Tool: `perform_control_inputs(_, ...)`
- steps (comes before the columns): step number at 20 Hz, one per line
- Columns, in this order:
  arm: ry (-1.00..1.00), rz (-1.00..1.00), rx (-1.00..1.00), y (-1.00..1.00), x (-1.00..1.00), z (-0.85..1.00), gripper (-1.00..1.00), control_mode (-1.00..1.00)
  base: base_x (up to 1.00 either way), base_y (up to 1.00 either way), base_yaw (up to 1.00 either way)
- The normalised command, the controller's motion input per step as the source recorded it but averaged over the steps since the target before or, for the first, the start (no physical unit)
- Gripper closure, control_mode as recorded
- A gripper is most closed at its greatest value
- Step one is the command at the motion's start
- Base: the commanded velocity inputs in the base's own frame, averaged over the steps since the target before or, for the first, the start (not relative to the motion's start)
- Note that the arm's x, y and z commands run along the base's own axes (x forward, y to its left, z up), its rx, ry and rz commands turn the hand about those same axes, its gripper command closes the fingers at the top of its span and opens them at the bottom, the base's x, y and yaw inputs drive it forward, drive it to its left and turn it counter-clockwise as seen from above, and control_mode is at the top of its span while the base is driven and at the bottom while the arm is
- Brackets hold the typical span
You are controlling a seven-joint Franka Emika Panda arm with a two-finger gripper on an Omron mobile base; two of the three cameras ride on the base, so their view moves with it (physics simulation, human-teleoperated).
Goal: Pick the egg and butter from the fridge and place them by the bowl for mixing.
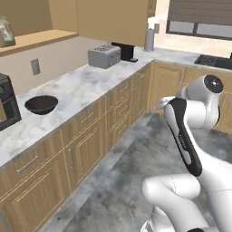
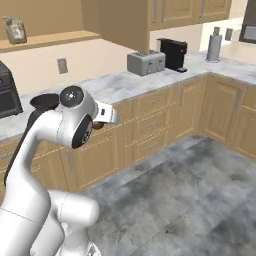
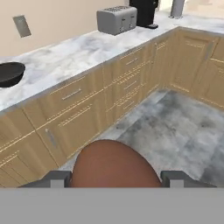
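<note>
My gripper was closed on the egg, a smooth brown oval that sat squarely between my two dark fingertips, one pad at its nine o'clock side and the other at its three o'clock, its lower part cut off at the bottom of the hand view. In the right base view most of the hand was in sight, but just a sliver of brown egg peeked out beneath the white wrist; in the left base view the forearm hid the hold altogether. Beyond the egg, at about twelve o'clock, lay the grey mottled floor, and past it the run of light wooden cabinets with slim bar handles. On the marbled white countertop above them, the bowl sat at roughly ten o'clock, dark and glossy, partly cut by the picture's edge and well apart from the egg. Beside it in the left base view stood the dark countertop oven, also cropped. Farther along the counter, near one o'clock, were a silver toaster, a black coffee machine and a grey cylinder, too small to identify, by the corner.
</note>
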Motion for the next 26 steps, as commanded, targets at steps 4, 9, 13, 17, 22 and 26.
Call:
perform_control_inputs(4,0.00,0.00,0.00,0.00,0.00,0.00,1.00,1.00,0.49,0.00,0.65)
perform_control_inputs(9,0.00,0.00,0.00,0.00,0.00,0.00,1.00,1.00,0.64,-0.06,0.40)
perform_control_inputs(13,0.00,0.00,0.00,0.00,0.00,0.00,1.00,1.00,0.69,-0.27,0.00)
perform_control_inputs(17,0.00,0.00,0.00,0.00,0.00,0.00,1.00,1.00,0.71,-0.26,0.09)
perform_control_inputs(22,0.00,0.00,0.00,0.00,0.00,0.00,1.00,1.00,0.56,-0.15,0.42)
perform_control_inputs(26,0.00,0.00,0.00,0.00,0.00,0.00,1.00,1.00,0.57,-0.14,0.44)
